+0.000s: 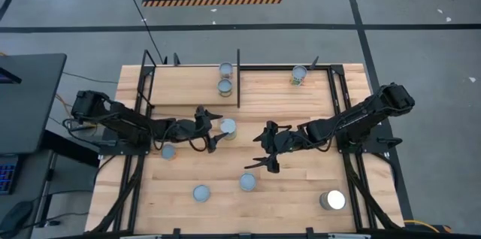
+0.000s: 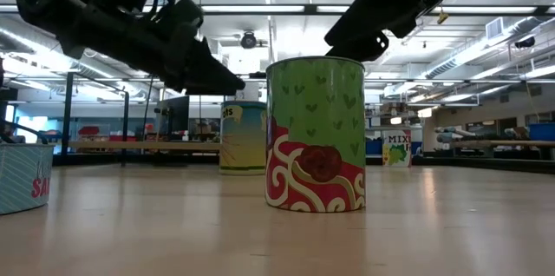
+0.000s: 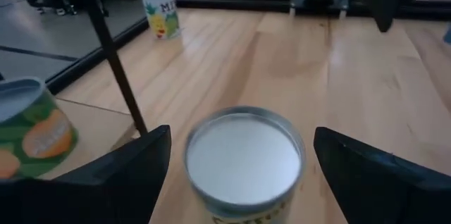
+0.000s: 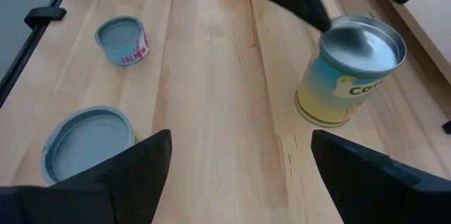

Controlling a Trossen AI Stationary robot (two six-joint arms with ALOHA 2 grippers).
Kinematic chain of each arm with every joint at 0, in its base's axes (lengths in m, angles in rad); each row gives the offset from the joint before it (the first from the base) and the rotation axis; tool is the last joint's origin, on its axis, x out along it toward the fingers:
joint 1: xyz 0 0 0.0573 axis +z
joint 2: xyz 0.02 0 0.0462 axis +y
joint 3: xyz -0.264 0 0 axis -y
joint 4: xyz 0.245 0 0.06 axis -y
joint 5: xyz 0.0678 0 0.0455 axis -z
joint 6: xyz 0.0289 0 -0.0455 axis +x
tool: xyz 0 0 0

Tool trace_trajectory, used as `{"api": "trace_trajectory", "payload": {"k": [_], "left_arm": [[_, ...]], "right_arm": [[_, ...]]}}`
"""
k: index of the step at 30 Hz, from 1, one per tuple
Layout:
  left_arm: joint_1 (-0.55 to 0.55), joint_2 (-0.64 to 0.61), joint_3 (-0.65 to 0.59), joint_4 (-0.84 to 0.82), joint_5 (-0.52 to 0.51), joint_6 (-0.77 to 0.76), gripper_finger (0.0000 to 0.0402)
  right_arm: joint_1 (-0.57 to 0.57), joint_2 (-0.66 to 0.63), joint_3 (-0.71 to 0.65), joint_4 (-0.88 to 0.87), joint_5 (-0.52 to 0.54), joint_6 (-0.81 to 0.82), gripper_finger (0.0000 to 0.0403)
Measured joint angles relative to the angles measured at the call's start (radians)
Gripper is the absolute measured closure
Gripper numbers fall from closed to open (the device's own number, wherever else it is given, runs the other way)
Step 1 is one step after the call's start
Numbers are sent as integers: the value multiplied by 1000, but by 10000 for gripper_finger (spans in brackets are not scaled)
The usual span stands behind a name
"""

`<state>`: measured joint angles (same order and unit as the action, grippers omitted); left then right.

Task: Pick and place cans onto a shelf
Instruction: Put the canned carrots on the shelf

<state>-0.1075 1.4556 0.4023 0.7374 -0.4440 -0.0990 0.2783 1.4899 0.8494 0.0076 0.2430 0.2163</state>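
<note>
My left gripper [image 1: 216, 128] is open, level with a yellow-labelled can [image 1: 227, 127] that stands upright on the table. In the left wrist view the can's silver top [image 3: 243, 155] lies between the two fingers [image 3: 130, 175], with a gap on each side. My right gripper [image 1: 259, 149] is open and empty over the middle of the table, near a green-and-red can [image 1: 248, 182]. Two cans [image 1: 226, 68] [image 1: 225, 86] [image 1: 299, 75] stand on the pale shelf panel [image 1: 263, 89] at the far edge.
More cans stand on the table: one by the left arm [image 1: 168, 152], one toward the near edge [image 1: 201, 193], and a wider bright one at the near right [image 1: 333, 200]. Thin black shelf posts [image 1: 238, 77] [image 1: 144, 81] rise close behind the left gripper.
</note>
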Motion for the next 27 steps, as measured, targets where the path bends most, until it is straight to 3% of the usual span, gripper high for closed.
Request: {"api": "trace_trajectory", "payload": {"k": [27], "left_arm": [[87, 210, 51, 127, 41, -68, 49]], "right_arm": [[0, 0, 0, 1, -2, 10, 54]]}}
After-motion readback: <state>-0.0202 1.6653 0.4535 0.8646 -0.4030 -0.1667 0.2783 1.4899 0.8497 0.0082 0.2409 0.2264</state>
